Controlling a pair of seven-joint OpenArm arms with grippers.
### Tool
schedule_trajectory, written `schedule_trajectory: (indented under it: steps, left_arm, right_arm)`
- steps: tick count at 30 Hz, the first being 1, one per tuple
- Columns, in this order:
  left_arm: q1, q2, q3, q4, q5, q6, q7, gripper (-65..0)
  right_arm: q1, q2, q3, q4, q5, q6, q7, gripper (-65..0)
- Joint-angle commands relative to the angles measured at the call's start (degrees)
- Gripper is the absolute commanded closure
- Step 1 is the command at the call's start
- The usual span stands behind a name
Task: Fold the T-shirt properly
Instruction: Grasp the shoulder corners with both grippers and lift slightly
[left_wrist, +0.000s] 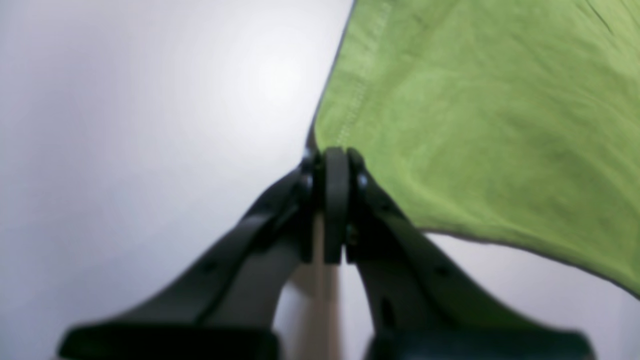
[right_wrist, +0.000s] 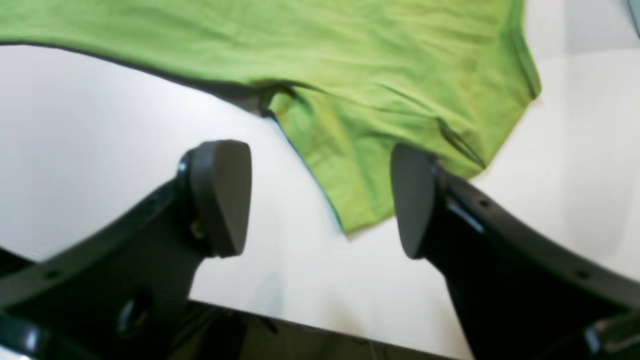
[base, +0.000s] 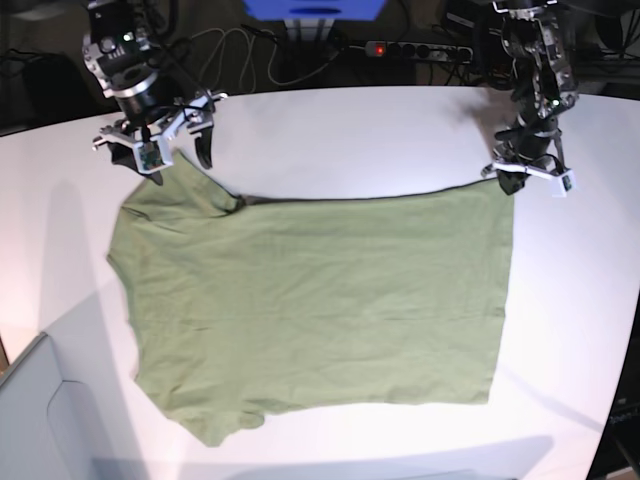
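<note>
**White tabletop, one hem corner pinched**

White table (base: 350, 110) carries the plain olive-green cotton T-shirt (base: 320, 310) spread flat. Left gripper (left_wrist: 334, 165) is pressed together on its hem corner; right gripper (right_wrist: 320, 200) gapes wide over the sleeve (nothing held). Best seat that side fully before lifting evenly. Cables clutter the dark background.

The T-shirt (base: 320, 310) is a plain olive to sage green with no print, looking brighter yellow-green in both wrist views. The counter (base: 350, 130) beneath it is glossy white. Both the left end effector (left_wrist: 336, 165) and the right end effector (right_wrist: 320, 200) are matte black. At the upper centre of the base view sits a blue object (base: 315, 8).
</note>
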Motion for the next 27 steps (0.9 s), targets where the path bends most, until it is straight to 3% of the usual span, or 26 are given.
schedule_trajectory:
  steps: [1, 11, 23, 27]
  left_arm:
    - [0.5, -0.3, -0.3, 0.5, 0.1, 0.1, 1.3, 0.0]
    - [1.1, -0.5, -0.3, 0.5, 0.1, 0.1, 1.3, 0.0]
    - [0.9, -0.4, -0.3, 0.4, 0.5, 0.1, 1.1, 0.0]
    - [0.9, -0.3, -0.3, 0.4, 0.6, 0.1, 1.1, 0.0]
  right_arm:
    - [0.7, 0.5, 0.3, -0.5, 0.3, 0.2, 1.1, -42.5]
    - [8.1, 0.2, 2.4, -15.3, 0.3, 0.3, 1.3, -42.4]
    - [8.7, 0.2, 2.1, -21.3, 0.3, 0.5, 1.4, -41.8]
    - [8.2, 0.3, 2.0, -21.3, 0.3, 0.5, 1.2, -31.9]
